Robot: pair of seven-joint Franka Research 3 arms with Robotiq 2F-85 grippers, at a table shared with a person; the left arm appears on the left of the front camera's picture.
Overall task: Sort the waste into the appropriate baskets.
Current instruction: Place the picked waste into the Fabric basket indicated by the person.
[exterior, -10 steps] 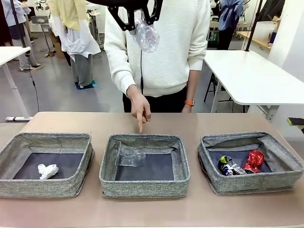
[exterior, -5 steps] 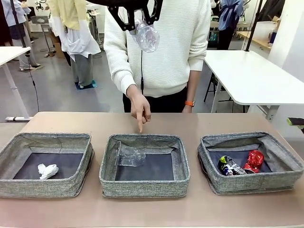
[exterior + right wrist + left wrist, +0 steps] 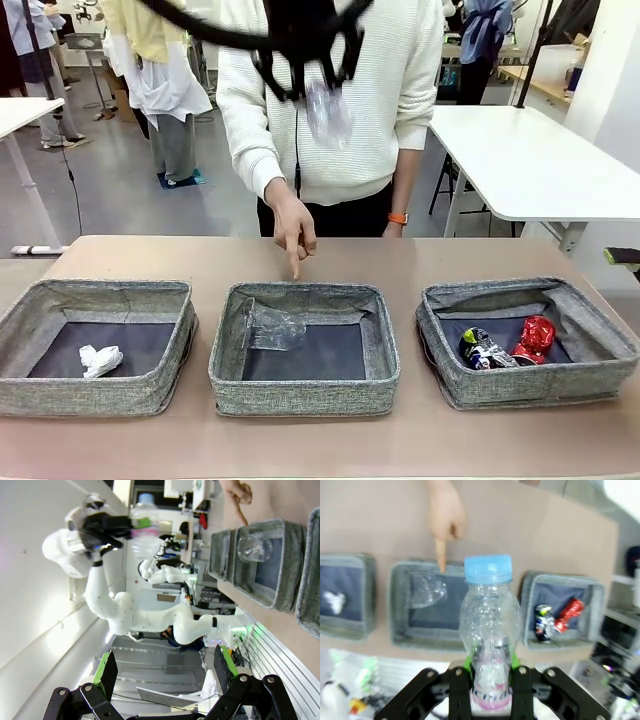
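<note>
Table: brown tabletop [image 3: 330, 255], running the full width of the front view, bare strip along its far side
Left basket [image 3: 30, 320]: grey woven bin resting on the table at the left, well apart from the far edge
Middle basket [image 3: 228, 350]: same kind of bin, resting at the centre, just beside the left one
Right basket [image 3: 600, 345]: same kind, resting at the right, a narrow gap from the middle one
Row: the three bins stand side by side along the near half of the table
Person's hand [image 3: 292, 225]: index fingertip pointing down at the tabletop just behind the middle bin's far rim; contact cannot be told
</note>
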